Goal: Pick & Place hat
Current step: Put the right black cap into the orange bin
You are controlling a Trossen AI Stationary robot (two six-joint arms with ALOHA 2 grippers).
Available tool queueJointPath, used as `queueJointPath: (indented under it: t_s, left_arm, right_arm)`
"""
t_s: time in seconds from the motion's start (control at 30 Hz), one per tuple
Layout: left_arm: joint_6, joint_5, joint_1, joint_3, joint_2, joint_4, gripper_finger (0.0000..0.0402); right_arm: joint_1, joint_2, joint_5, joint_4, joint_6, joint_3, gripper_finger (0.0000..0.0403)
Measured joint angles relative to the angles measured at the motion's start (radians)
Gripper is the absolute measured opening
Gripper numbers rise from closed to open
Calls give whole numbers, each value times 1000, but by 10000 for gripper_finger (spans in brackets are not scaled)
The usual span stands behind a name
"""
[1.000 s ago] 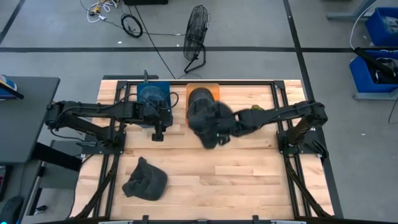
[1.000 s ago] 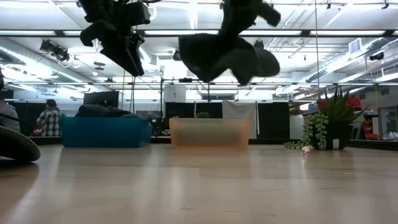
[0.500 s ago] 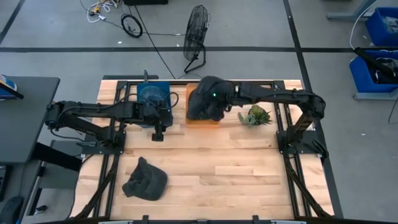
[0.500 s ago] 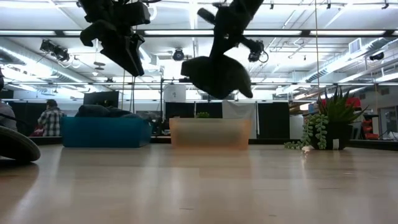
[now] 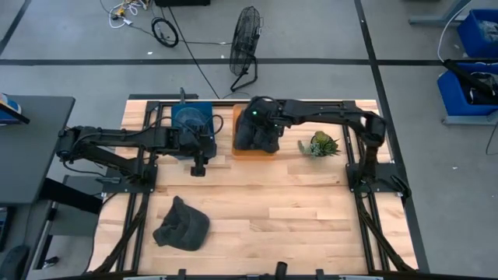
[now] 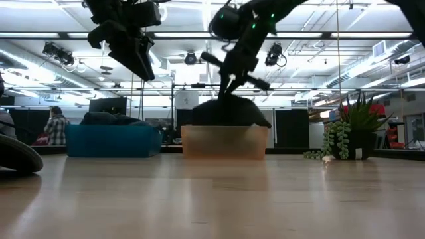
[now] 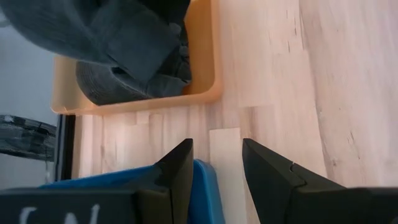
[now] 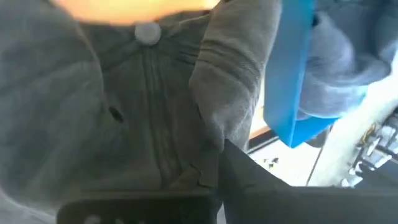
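Observation:
A dark grey hat (image 5: 255, 134) sits in the orange bin (image 5: 267, 150) at the table's far edge; in the low view the hat (image 6: 230, 113) bulges above the bin's rim (image 6: 224, 128). My right gripper (image 6: 230, 85) stands over it, shut on its cloth. In the right wrist view the hat (image 8: 124, 106) fills the picture, its top button (image 8: 147, 32) showing. A second dark hat (image 5: 181, 225) lies flat on the table's near left part. My left gripper (image 5: 198, 166) hangs open and raised beside the blue bin (image 5: 191, 120). My right gripper pinches a raised fold of the hat's crown (image 8: 214, 134) between its two fingers (image 8: 249, 177), coming from above and slanting from the table's right. The hat hangs just below the fingers, and its lower part (image 6: 232, 119) rests in the orange bin.
The blue bin (image 6: 113, 141) holds grey cloth and stands left of the orange bin. A small potted plant (image 5: 319, 145) stands right of the orange bin. Bare wooden table (image 5: 280, 210) stretches across the middle and near right. A person stands in the room beyond.
My right gripper has carried the hat from above the table's middle toward the far edge and then down over the orange bin. The hat, which hung high and spread out, now rests bunched in the bin. The left arm has kept still.

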Motion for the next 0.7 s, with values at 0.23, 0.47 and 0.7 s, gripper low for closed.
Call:
queueJointPath:
  t_s: [0.23,0.47,0.7]
  left_arm:
    - [-29,0,0,0,0,-7,142]
    - [-38,0,0,0,0,-12,142]
    - [-57,0,0,0,0,-14,142]
  right_arm:
    - [-7,75,-1,81,-89,0,2]
    - [7,82,-36,135,-164,0,8]
    - [26,77,-26,170,-176,0,7]
